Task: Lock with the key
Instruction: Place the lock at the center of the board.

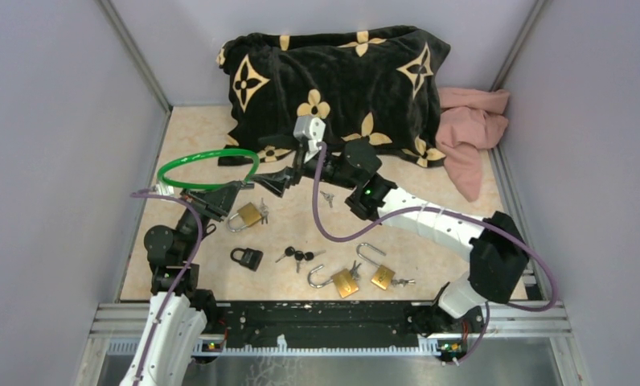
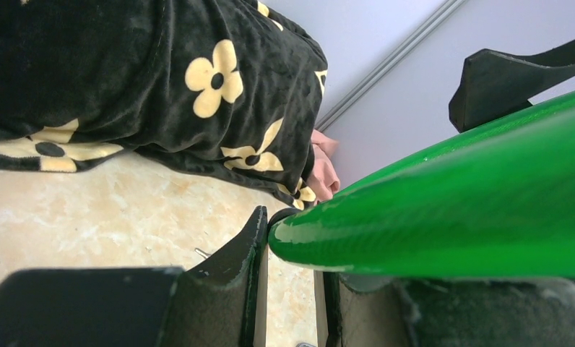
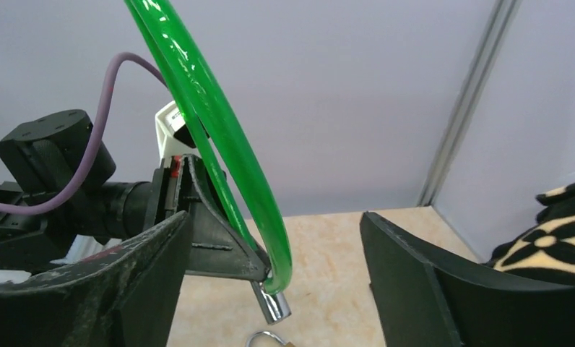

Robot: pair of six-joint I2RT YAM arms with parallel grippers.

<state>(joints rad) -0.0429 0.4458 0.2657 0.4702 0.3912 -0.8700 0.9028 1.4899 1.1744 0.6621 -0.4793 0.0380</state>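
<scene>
A green cable lock is held up as a loop above the table's left side. My left gripper is shut on it near its metal end. From the left wrist the cable crosses just above the fingers. My right gripper stands open right beside that end. In the right wrist view the green cable hangs between its spread fingers, touching neither. Loose keys lie on the table, and a small key lies under the right arm.
A brass padlock lies below the grippers; its shackle shows in the right wrist view. A black padlock and two open brass padlocks lie nearer. A black flowered cushion and pink cloth fill the back.
</scene>
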